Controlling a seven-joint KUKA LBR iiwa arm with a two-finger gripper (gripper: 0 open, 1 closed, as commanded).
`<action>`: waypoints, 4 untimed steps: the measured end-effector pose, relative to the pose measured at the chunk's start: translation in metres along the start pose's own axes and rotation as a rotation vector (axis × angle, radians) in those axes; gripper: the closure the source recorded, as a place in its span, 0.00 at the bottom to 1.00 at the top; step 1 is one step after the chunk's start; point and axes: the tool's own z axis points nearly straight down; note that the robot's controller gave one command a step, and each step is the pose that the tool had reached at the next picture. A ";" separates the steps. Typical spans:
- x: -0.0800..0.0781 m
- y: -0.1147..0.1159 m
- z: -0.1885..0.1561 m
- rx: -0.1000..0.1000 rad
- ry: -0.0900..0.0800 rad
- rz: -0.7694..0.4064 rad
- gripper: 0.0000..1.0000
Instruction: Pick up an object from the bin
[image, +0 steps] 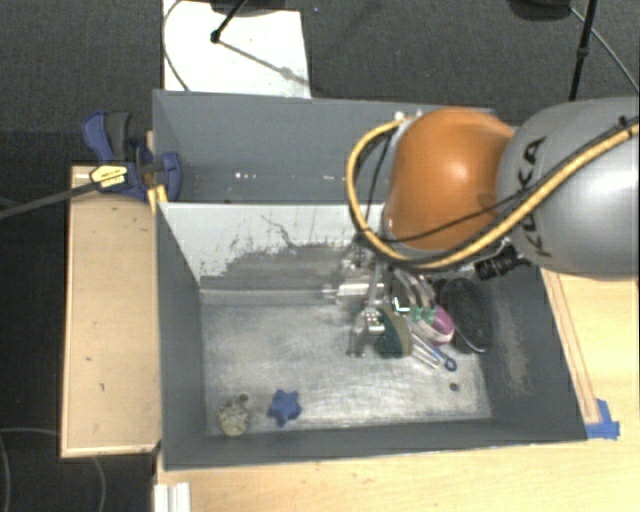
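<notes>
Nearest us, lower left in the bin (180, 300), lie a blue star-shaped piece (285, 406) and a grey-tan lump (234, 416). Farther back, right of centre, the claw (362, 338) hangs just beside a dark green object (391, 342) heaped with a pink piece (440, 323) and a black oval (470, 316); we cannot tell whether the claw is open or closed.

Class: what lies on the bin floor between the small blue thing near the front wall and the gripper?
Nothing: the camera view shows bare bin floor between the blue thing and the gripper.
</notes>
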 end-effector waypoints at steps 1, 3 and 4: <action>0.002 -0.063 0.103 0.002 -0.001 -0.209 0.00; -0.048 -0.127 0.117 -0.002 -0.002 -0.181 1.00; -0.024 -0.222 -0.026 0.007 -0.014 -0.382 1.00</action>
